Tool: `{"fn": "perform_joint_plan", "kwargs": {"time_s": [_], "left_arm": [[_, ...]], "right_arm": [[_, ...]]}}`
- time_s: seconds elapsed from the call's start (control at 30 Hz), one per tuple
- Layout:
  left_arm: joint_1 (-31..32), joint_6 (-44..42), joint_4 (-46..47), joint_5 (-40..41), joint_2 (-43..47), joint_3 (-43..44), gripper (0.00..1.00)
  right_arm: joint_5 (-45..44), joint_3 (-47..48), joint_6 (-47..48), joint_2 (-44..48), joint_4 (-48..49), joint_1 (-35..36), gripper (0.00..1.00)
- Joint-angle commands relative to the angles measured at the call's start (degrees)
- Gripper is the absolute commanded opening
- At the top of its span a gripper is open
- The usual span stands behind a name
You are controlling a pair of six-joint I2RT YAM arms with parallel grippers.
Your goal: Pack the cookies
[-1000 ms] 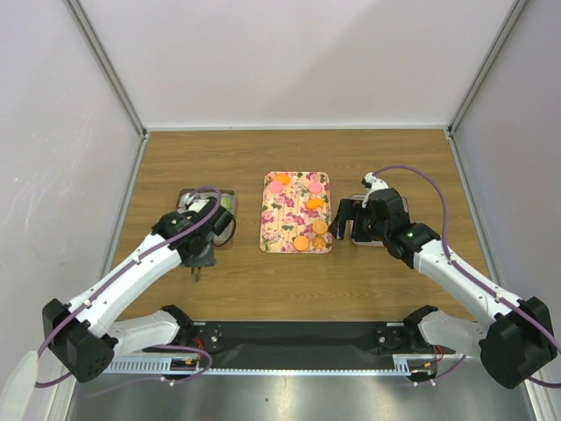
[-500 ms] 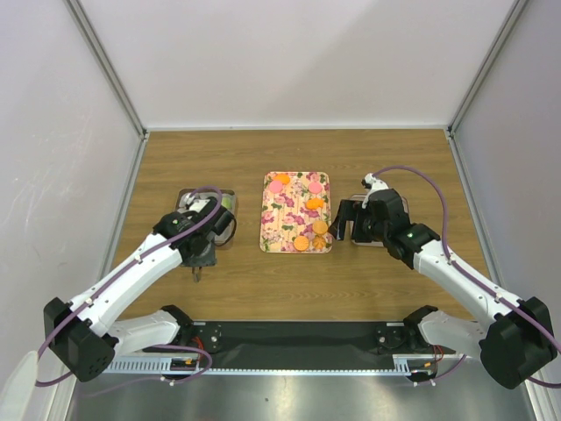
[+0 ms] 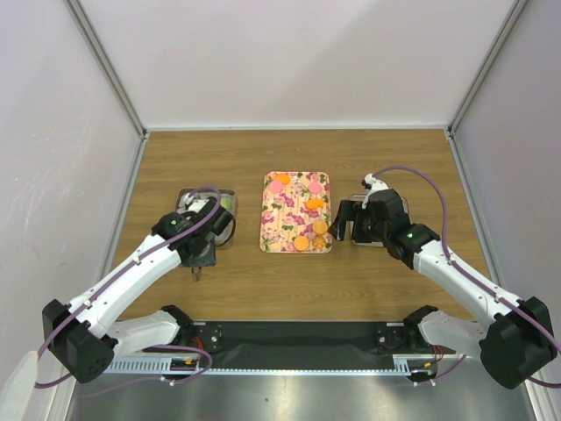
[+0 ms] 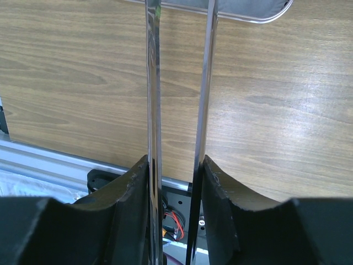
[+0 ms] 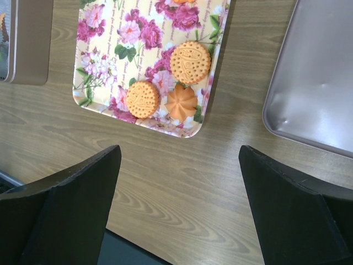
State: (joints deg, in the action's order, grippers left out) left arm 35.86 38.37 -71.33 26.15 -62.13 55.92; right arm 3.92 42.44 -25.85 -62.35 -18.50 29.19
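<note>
Cookies (image 5: 190,62) on floral tray (image 5: 105,66) show unreadable embossing; left pincer (image 4: 175,165) grips tongs (image 4: 153,83).

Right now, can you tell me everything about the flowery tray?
The tray is a rectangle with rounded corners, cream with pink flowers and green leaves. It lies flat near the middle of the wooden table. Orange and pink cookies lie on it, at its far end and near right corner. Nothing else touches it.

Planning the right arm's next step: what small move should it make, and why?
Probably ease the right gripper forward and down over the nearest orange cookie: its jaws stand open and empty just short of the tray, where three cookies sit at the near corner.
</note>
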Motion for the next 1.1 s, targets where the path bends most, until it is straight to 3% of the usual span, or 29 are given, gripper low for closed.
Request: {"fn": "perform_joint_plan", "kwargs": {"time_s": [0.0, 1.07], "left_arm": [[-0.5, -0.8, -1.0, -0.1, 1.2, 1.0, 0.44], [-0.5, -0.7, -3.3, 0.3, 2.3, 4.1, 0.46]], "right_arm": [[-0.2, 0.2, 0.5, 0.9, 1.5, 0.3, 0.95], [-0.2, 0.2, 0.5, 0.6, 1.6, 0.3, 0.95]]}}
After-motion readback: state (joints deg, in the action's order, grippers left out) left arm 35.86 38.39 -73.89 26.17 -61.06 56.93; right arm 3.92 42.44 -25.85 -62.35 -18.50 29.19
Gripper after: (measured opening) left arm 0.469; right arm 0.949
